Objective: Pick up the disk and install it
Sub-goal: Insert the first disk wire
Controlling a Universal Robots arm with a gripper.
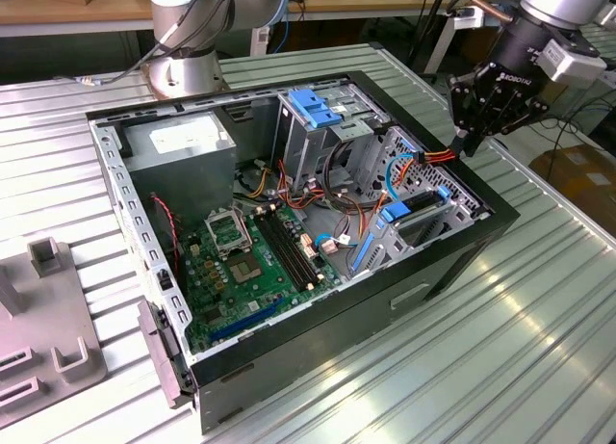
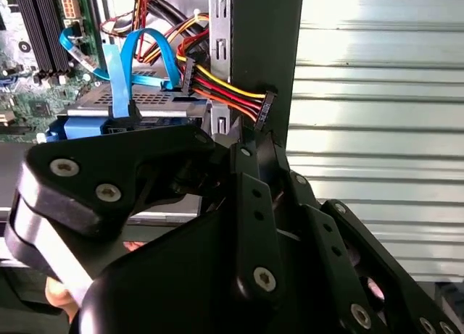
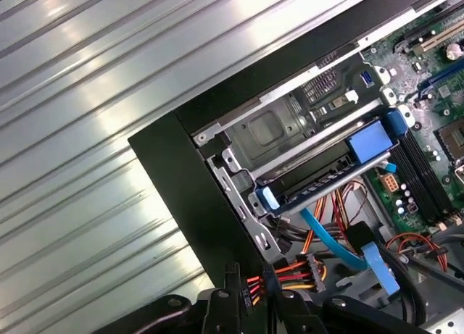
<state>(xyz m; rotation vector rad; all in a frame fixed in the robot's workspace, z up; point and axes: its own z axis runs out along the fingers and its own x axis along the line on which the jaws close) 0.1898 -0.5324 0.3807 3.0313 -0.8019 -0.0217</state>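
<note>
The disk (image 1: 419, 205) stands on edge in the drive bay at the corner of the open computer case (image 1: 452, 261), on the exterior view's right. Its blue carrier frame (image 3: 370, 142) runs along its edge, and the frame (image 2: 76, 126) also shows behind my gripper's body. My gripper (image 1: 467, 141) hangs over the case wall just beside that bay. It is partly open around a black power connector (image 2: 265, 108) with red, yellow and orange wires (image 3: 293, 280) leading back into the case. The connector (image 3: 254, 285) sits between my fingertips, a short way from the disk.
A blue data cable (image 2: 119, 66) loops over the disk's bay. Deeper in the case are a green motherboard (image 1: 250, 261), a grey power-supply box (image 1: 178, 141) and a blue-topped drive cage (image 1: 313, 107). Grey fixtures (image 1: 48, 309) stand on the ribbed metal table (image 1: 520, 348).
</note>
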